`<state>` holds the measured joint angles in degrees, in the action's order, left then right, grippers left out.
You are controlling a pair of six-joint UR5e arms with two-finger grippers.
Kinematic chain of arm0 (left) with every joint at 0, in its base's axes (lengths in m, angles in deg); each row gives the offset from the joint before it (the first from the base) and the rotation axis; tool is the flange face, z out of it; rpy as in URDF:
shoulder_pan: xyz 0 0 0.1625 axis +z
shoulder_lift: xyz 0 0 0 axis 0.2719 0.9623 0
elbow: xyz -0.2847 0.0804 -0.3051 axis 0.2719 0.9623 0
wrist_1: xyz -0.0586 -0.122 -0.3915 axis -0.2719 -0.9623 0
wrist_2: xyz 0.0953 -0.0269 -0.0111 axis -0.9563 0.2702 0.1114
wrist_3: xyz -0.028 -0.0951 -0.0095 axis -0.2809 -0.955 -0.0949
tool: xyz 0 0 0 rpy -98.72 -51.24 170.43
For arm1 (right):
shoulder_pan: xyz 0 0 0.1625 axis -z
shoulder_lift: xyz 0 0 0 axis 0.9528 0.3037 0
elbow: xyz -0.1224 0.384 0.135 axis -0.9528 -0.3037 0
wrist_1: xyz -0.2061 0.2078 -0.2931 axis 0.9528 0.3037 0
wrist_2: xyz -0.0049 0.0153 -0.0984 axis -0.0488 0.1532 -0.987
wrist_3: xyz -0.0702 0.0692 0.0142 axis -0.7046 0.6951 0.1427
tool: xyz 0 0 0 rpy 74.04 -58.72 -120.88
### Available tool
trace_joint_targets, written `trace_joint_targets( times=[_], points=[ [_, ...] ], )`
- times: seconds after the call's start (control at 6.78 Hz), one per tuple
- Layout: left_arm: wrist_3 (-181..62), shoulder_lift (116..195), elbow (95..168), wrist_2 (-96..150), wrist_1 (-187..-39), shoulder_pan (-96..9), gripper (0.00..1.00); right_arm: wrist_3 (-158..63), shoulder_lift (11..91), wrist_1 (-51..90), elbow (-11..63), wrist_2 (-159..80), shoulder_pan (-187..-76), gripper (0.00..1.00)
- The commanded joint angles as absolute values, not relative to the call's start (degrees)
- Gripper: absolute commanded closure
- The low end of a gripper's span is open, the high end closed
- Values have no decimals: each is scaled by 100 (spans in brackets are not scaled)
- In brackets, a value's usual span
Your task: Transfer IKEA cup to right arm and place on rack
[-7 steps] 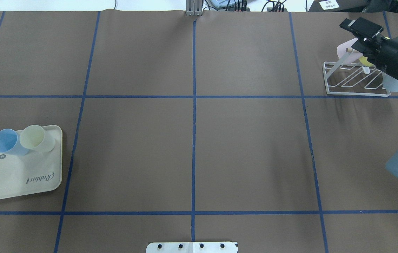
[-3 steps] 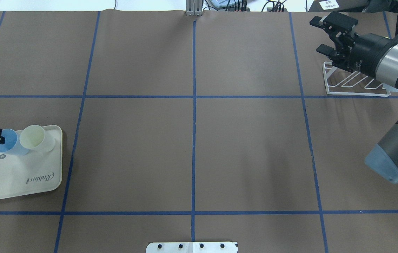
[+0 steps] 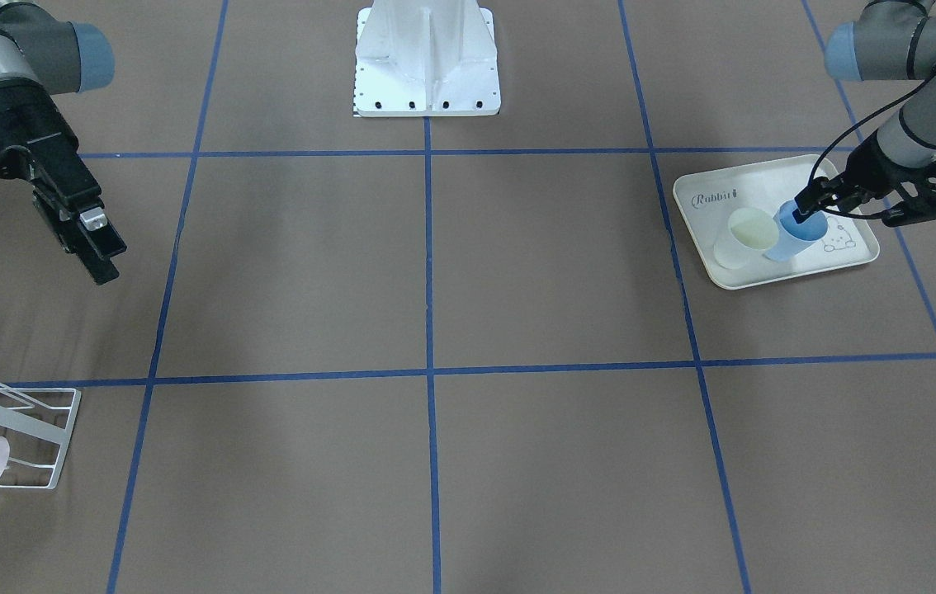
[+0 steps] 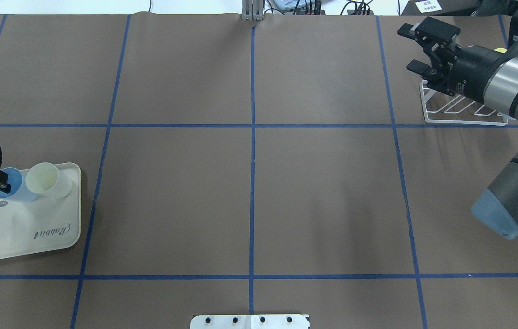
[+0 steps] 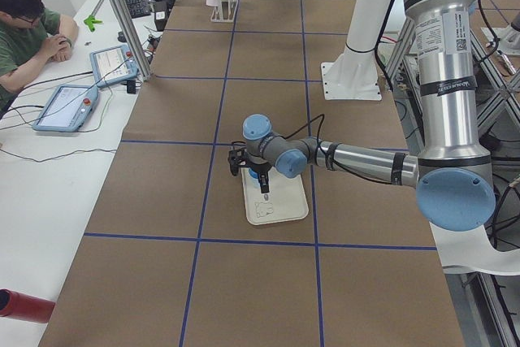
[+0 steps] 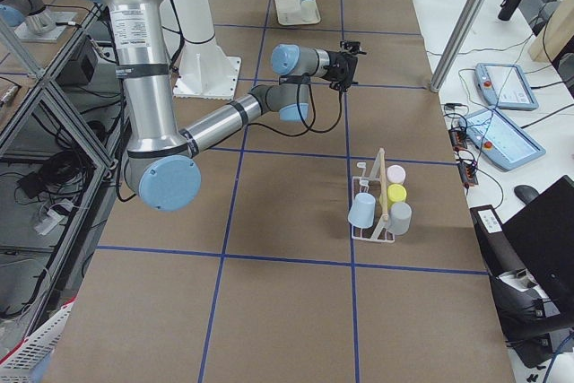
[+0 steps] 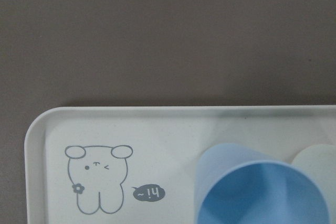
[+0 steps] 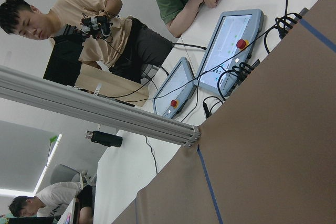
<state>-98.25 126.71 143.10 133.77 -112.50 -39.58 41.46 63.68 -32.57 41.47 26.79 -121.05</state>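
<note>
A: Brown paper worktop with a blue tape grid. Silver-grey right arm is raised off it, wrist reaching out near the white wire rack without touching. The black right gripper is splayed, with nothing between its jaws.
B: Left arm?
A: Angled down over the cream rabbit-printed tray, well apart from the rack. Left gripper is at the pale blue plastic cup, one finger dipping inside the rim.
B: Clamped?
A: Not yet; the fingers are still wide open and only starting to close. Cup sits mouth-up on the tray, just beside a cream cup.
B: Rack?
A: Partly hidden by the right arm overhead, and cut off at the front view's edge.
</note>
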Motion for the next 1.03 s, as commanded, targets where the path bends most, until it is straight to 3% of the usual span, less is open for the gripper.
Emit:
trace_joint_targets(
  times=[0.0, 0.44, 0.88],
  points=[
    [-9838, 12736, 14233, 13371, -11230, -3950, 99, 4147, 6366, -3257, 4149, 2679, -12092, 0],
    [-9856, 12631, 14312, 13433, -11195, -4151, 100, 4138, 6366, -3257, 4158, 2679, -12092, 0],
    [-9838, 12753, 14548, 13346, -10712, -5592, 100, 4138, 6366, -3257, 4131, 2679, -11996, 0]
  ],
)
